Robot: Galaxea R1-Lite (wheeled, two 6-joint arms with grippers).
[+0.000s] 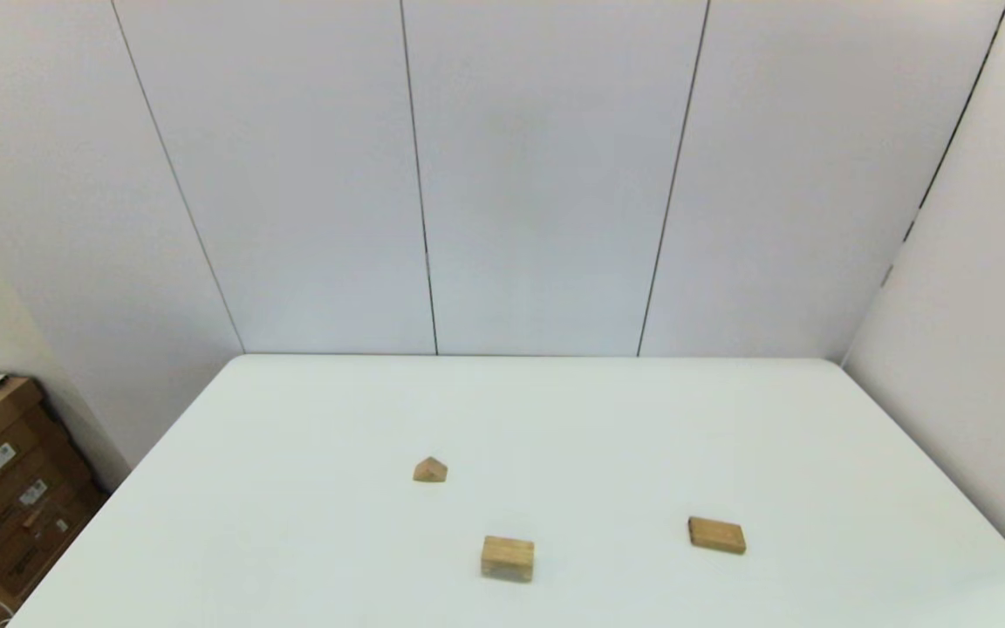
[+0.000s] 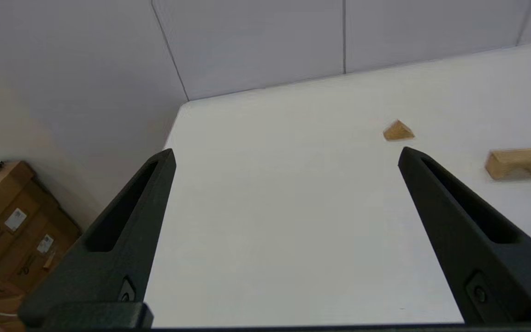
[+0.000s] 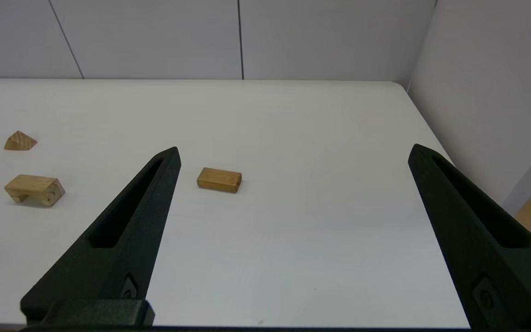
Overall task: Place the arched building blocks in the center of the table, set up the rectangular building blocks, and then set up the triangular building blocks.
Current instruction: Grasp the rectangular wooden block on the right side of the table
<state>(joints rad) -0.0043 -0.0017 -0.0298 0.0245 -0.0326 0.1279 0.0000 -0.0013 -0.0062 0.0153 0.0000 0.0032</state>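
On the white table [image 1: 293, 523] lie three light-brown wooden blocks. The chunky arched block [image 1: 507, 558] [image 2: 517, 163] [image 3: 34, 189] rests near the front middle, its cut-out facing down. Behind it and a little left sits the small triangular block [image 1: 430, 470] [image 2: 398, 131] [image 3: 20, 141]. The thin rectangular block [image 1: 716, 535] [image 3: 219, 179] lies flat to the front right. Neither arm shows in the head view. My left gripper [image 2: 286, 154] is open above the table's left part, holding nothing. My right gripper [image 3: 293, 152] is open above the right part, holding nothing.
Cardboard boxes [image 1: 5, 488] [image 2: 12, 226] are stacked on the floor past the table's left edge. White wall panels [image 1: 555, 174] rise straight behind the far edge, and a side wall [image 3: 486, 92] stands close along the right edge.
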